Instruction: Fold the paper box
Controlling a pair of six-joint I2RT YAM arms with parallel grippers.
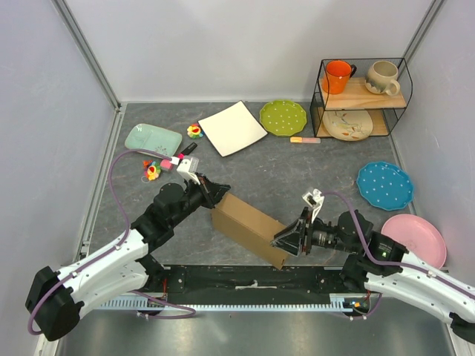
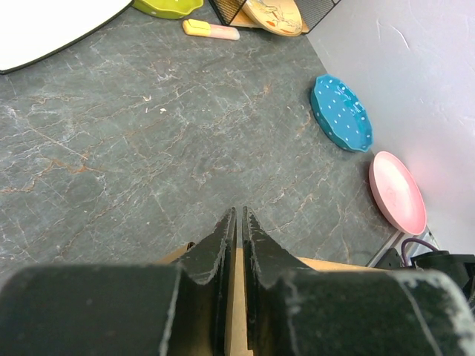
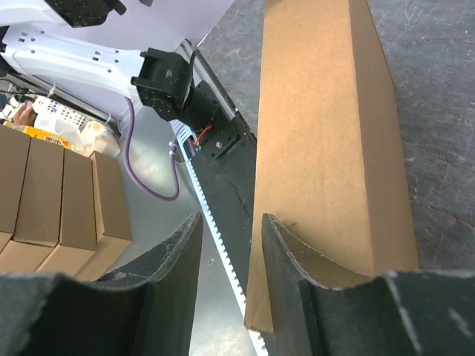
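While box (image 1: 249, 225) lies lengthwise between them, left gripper (image 1: 218, 195) pinches far end; right gripper (image 1: 282, 241), parted, flanks near end.

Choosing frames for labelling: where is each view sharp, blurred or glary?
Top external: even light, sharp, soft shadows by the box. Left wrist: near fingers blurred, table sharp, a sheen on the pink plate. Right wrist: fingers soft, box crisp.

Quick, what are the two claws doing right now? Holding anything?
Left gripper: closed on an edge of the paper box.
Right gripper: open, holding nothing, beside the paper box.
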